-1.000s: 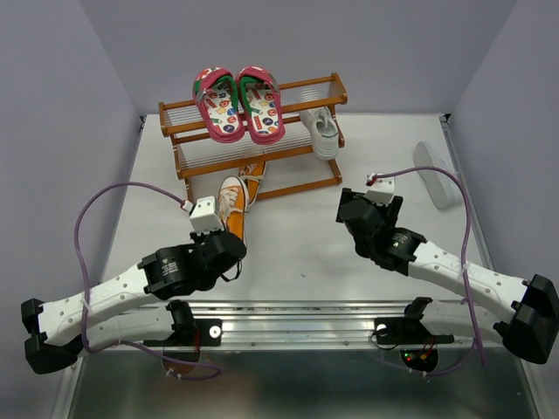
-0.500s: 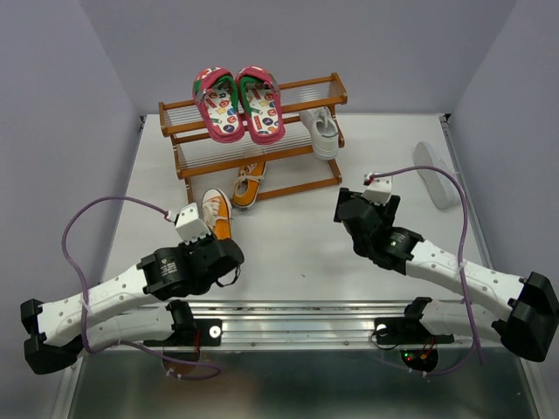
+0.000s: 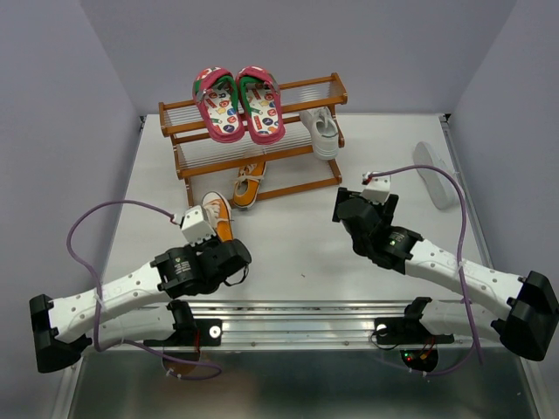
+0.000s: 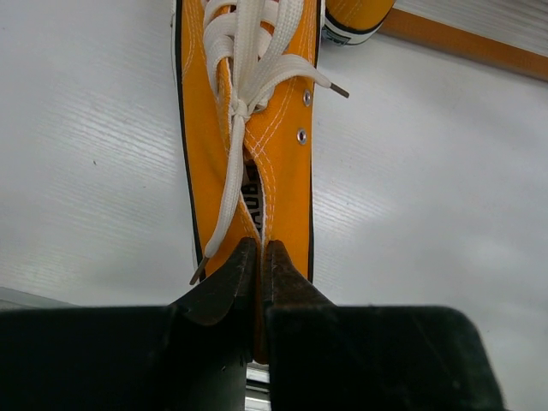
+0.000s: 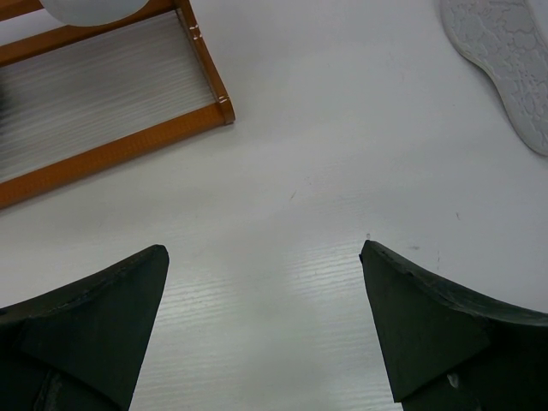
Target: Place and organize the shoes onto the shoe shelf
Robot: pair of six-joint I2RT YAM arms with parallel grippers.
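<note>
Jaws of L gripper [image 4: 259, 248] are pinched tight on the heel of an orange sneaker [image 4: 287, 188], which sits at 7 o'clock of the shoe shelf [image 3: 179, 115], toe twd the rack. R gripper [image 5: 261, 250] hangs wide open, holding nothing; sole-up white shoe [image 3: 434, 173] lies at 3 o'clock of the shelf.

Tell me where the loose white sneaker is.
In the top view, the white sneaker lies sole-up at the right of the table, beyond the right gripper.

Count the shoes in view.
6: pink pair on the shelf top, white sneaker at its right end, orange sneaker low at its front, second orange sneaker in the left gripper, second white sneaker on the table at right.
</note>
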